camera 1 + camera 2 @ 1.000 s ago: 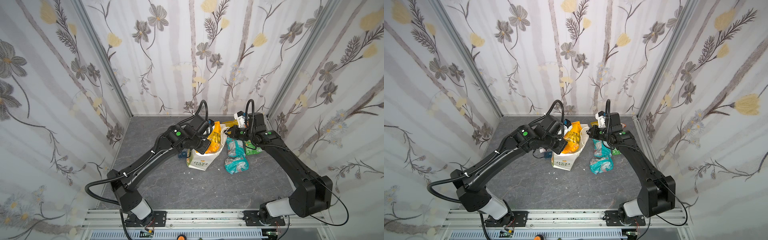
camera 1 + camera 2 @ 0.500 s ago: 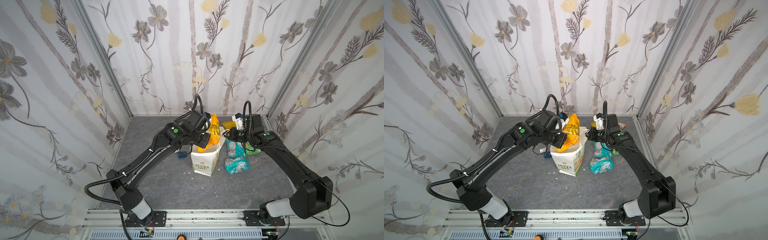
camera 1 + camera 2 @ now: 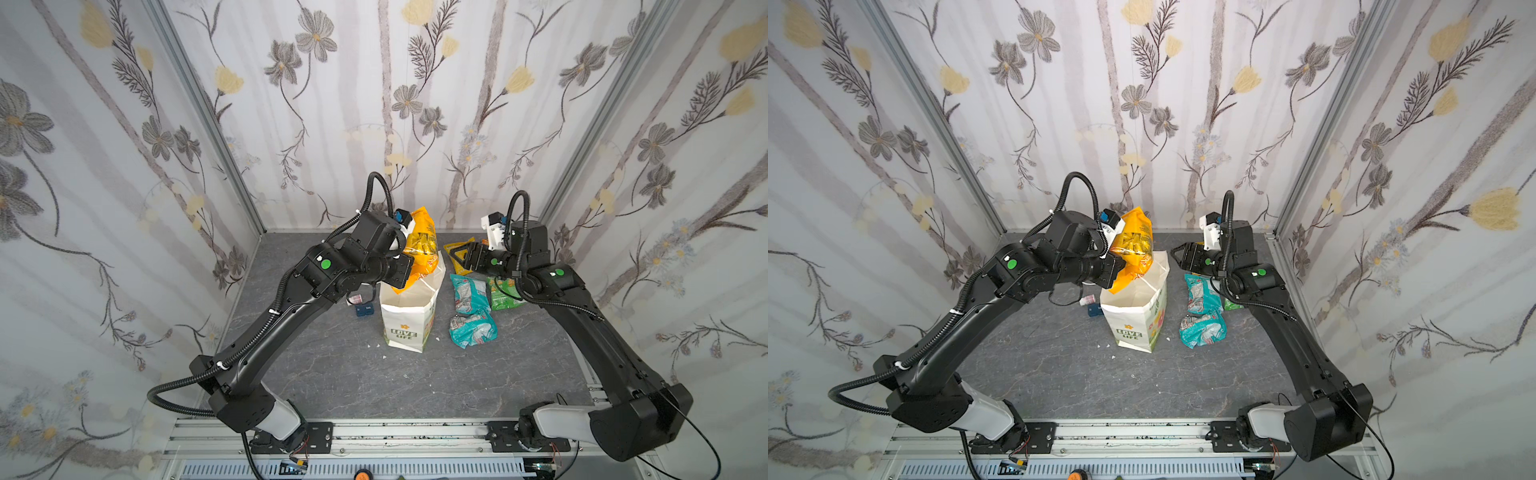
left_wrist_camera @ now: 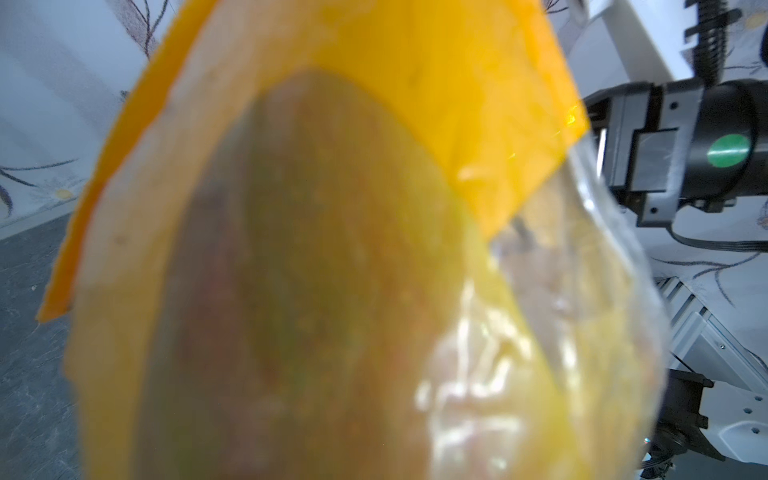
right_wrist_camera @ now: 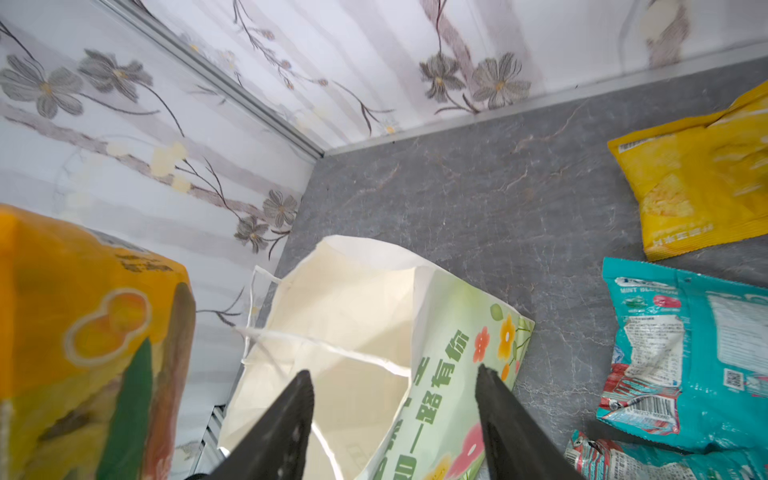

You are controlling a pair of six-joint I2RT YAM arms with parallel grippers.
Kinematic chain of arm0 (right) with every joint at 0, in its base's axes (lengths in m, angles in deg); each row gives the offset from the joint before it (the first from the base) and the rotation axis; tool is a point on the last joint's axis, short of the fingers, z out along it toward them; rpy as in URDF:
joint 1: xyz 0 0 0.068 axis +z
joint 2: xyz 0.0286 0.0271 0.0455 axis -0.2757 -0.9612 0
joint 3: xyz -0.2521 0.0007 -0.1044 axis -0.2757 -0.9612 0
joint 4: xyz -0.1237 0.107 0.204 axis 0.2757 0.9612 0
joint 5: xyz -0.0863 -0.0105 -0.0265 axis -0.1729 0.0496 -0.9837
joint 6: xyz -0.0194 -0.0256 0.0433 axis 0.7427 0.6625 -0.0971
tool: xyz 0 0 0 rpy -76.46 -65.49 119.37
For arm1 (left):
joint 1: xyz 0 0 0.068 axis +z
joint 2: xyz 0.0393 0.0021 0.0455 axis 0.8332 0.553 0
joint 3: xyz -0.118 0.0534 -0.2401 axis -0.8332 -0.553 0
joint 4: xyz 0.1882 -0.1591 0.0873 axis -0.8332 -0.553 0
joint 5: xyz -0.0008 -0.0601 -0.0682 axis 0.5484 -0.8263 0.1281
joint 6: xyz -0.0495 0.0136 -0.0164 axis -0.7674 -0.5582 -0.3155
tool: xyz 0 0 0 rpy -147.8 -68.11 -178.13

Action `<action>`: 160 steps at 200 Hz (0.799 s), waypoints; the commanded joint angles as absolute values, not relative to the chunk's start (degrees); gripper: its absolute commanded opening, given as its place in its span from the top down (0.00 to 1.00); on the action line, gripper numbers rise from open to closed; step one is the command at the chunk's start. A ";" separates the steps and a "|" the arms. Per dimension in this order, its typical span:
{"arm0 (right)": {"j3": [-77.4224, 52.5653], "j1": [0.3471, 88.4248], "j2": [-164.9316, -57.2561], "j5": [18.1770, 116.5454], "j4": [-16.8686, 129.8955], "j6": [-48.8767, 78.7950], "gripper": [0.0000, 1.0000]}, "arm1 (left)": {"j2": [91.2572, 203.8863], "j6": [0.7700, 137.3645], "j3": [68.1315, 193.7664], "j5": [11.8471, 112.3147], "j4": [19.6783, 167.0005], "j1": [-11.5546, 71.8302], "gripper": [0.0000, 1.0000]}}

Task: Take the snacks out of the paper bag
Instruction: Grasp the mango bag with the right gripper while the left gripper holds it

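The left jaws, clamped on an orange snack packet (image 3: 422, 245), hold it above the open mouth of the white paper bag (image 3: 409, 320), which stands upright in the middle of the desk (image 3: 332, 374). To the bag's right, the right jaws hang apart and empty near its rim. A yellow packet (image 5: 698, 187), a teal packet (image 3: 468, 291), a second teal packet (image 3: 473, 330) and a green packet (image 3: 505, 293) lie on the desk there.
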State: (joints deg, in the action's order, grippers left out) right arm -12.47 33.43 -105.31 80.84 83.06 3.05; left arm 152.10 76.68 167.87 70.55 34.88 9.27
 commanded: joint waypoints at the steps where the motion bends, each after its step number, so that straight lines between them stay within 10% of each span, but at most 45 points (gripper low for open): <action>1: -12.10 33.32 -101.61 80.31 80.67 0.85 0.33 | 151.19 78.38 167.87 70.33 41.92 9.21 1.00; 48: -17.20 36.72 -92.28 91.89 67.47 -5.86 0.01 | 152.56 81.44 170.48 70.12 42.08 8.47 1.00; 131: -19.50 42.54 -93.72 94.37 58.35 -12.84 0.01 | 156.92 85.56 176.23 72.91 41.43 1.68 1.00; 160: -19.31 42.55 -94.22 93.42 59.03 -13.26 0.16 | 157.04 85.89 176.82 73.21 41.95 0.74 1.00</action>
State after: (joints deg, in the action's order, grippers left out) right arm -19.40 42.29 -93.49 92.33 61.94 -11.59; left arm 156.98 84.40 175.63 73.91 35.58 1.51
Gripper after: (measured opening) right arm 0.917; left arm 0.068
